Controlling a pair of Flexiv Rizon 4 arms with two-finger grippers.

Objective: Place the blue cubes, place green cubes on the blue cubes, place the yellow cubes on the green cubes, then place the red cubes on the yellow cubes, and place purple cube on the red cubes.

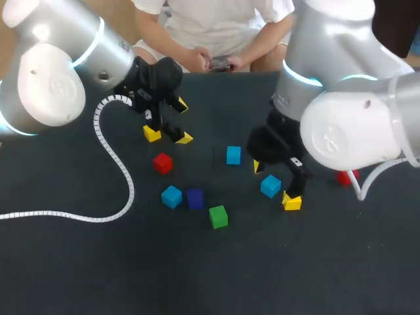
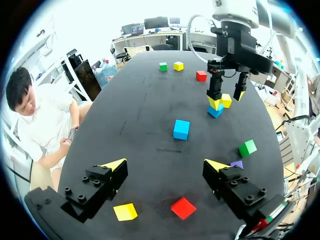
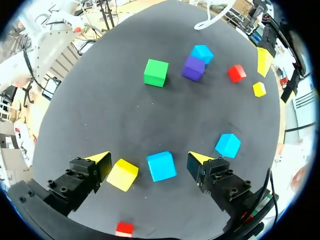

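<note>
Right gripper (image 3: 148, 156) hangs open over the black table (image 3: 100, 115), with a light-blue cube (image 3: 161, 166) between its fingers, clear of both, and a yellow cube (image 3: 122, 174) just beside one finger. I see my left gripper (image 2: 166, 163) spread open too, above a second yellow cube (image 2: 125, 211) and a red cube (image 2: 183, 207). Farther off, a green cube (image 3: 156, 73) lies near a purple cube (image 3: 193, 68) that stands beside another blue cube (image 3: 202, 53).

The table (image 1: 79, 275) is showing a matt, dark top. On the table, the green cube (image 1: 218, 216) is looking smooth and softly matt. The left arm (image 1: 52, 79) and right arm (image 1: 348, 131) are gleaming glossy silver-white; the ribbed hose (image 1: 131, 190) is looking plastic.
</note>
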